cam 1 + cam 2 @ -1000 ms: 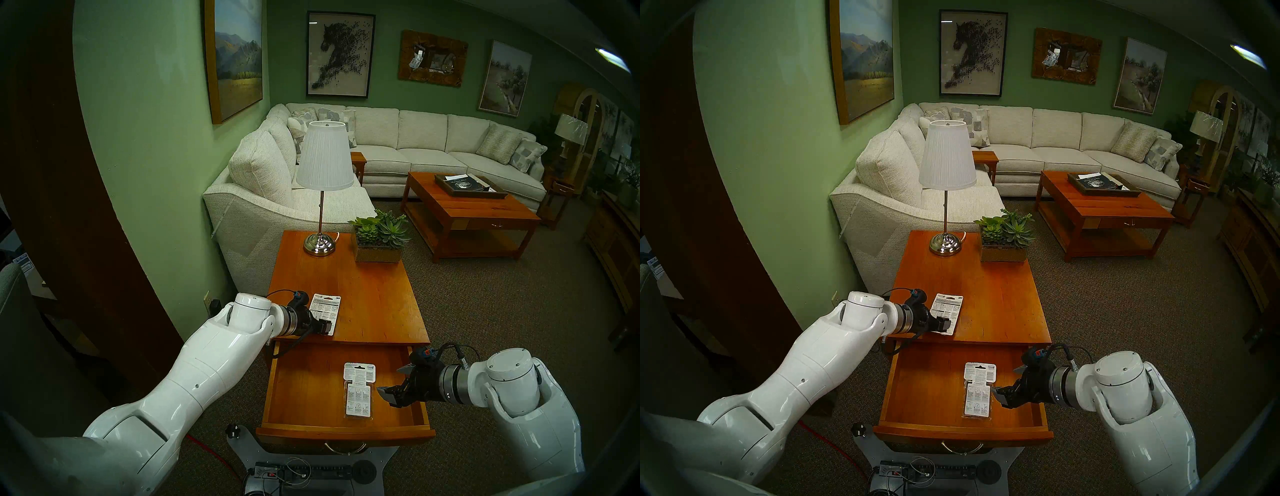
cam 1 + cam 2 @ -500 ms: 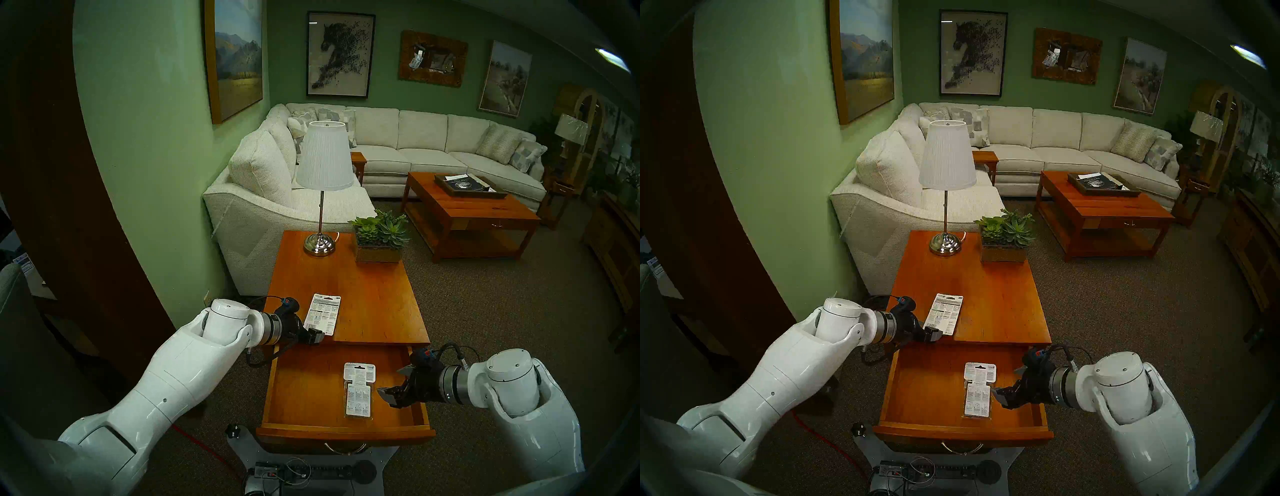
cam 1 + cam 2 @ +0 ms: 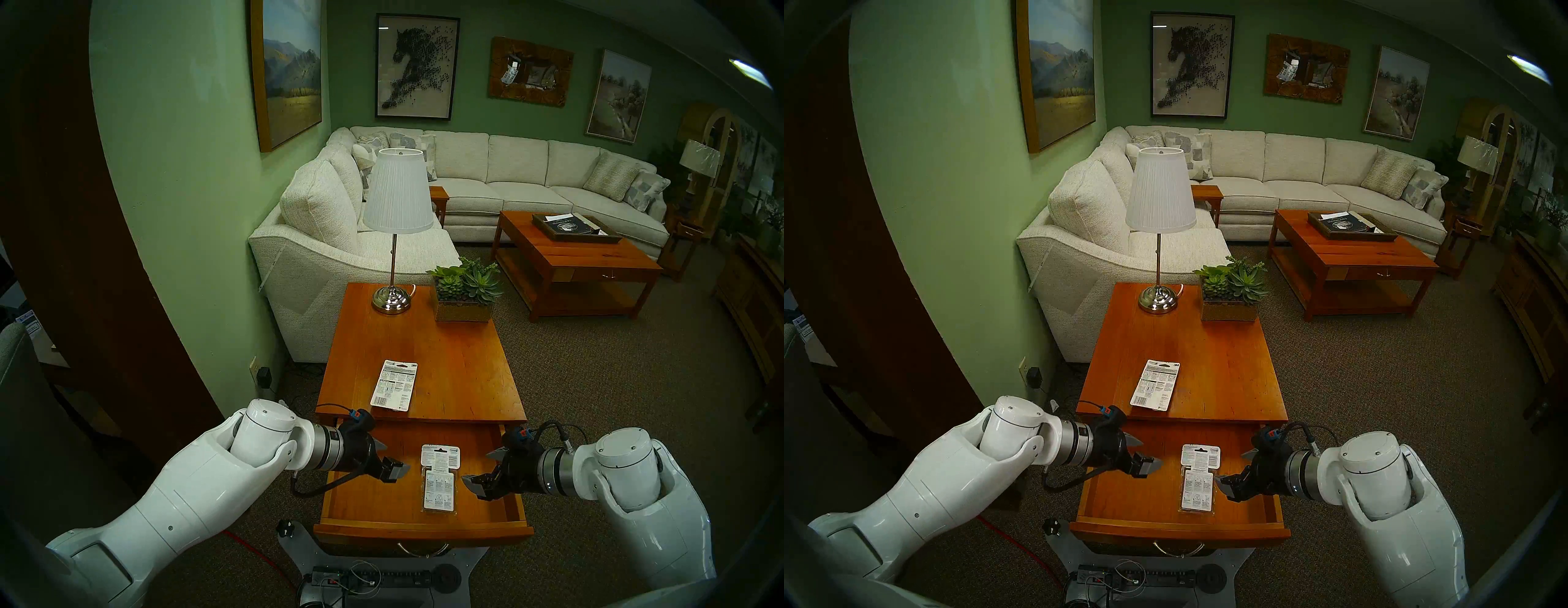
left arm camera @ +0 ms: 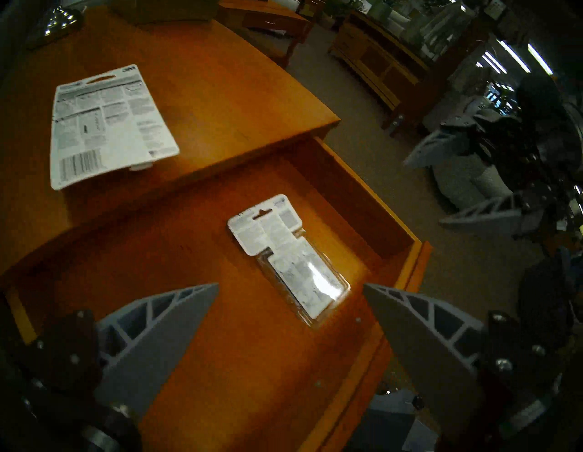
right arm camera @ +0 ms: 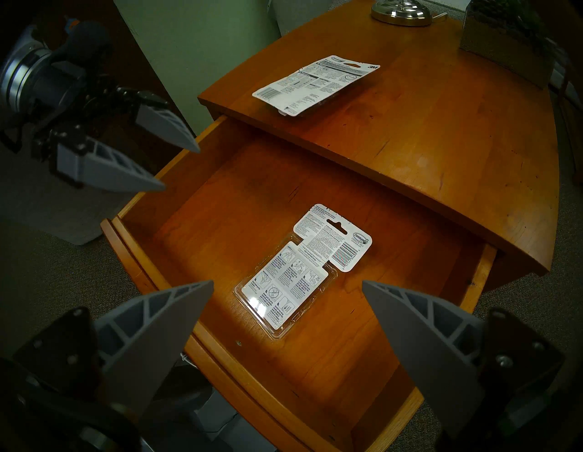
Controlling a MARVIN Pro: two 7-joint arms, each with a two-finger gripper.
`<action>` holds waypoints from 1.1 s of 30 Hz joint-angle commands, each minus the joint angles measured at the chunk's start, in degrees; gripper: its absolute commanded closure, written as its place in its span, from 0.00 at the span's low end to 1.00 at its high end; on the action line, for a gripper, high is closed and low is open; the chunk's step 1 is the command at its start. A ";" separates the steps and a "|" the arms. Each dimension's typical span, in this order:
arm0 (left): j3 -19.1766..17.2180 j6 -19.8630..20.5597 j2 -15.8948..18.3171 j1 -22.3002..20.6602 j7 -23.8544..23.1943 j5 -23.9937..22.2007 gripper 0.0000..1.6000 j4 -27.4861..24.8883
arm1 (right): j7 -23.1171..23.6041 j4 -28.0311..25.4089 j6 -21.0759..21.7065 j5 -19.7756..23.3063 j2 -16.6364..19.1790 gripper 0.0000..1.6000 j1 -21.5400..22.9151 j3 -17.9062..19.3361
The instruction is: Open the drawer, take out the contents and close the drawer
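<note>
A green-walled showroom with a cream sectional sofa (image 3: 466, 178) and brown carpet lies behind the cherry-wood table (image 3: 449, 365), which is the landmark here. At the table's far end stand a lamp (image 3: 396, 229) and a succulent planter (image 3: 464, 297). From the table's near edge the drawer (image 3: 369, 479) is pulled wide open toward the robot, its curved silver handle (image 3: 422, 550) showing below the front. The left arm reaches in from the table's left, wrist angled down and rightward, its left tool (image 3: 392, 458) hanging over the drawer's left half with fingers spread apart and empty. The right arm comes in from the table's right, its right tool (image 3: 481, 471) poised above the drawer's right side, fingers likewise apart and holding nothing. In the drawer, right of centre, lies the clear blister pack (image 3: 439, 479), flat on the floor between the two tools and touched by neither. The white 3M card (image 3: 394, 385) lies flat on the table top, near its front left.
</note>
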 commanded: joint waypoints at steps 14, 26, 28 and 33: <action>-7.19 -15.26 10.76 13.84 6.36 2.04 0.00 -15.26 | 0.02 -1.90 -0.04 0.15 0.18 0.00 0.50 0.17; -11.96 -19.67 14.78 22.89 12.21 -1.93 0.00 -20.18 | -0.18 -2.29 0.25 0.19 0.25 0.00 0.32 0.22; -11.99 -19.75 14.80 22.98 12.28 -1.96 0.00 -20.20 | -0.19 -2.30 0.25 0.19 0.26 0.00 0.31 0.22; -12.03 -20.01 14.93 23.19 12.53 -2.08 0.00 -20.28 | 1.05 -1.01 0.87 0.13 1.56 0.00 1.85 -0.96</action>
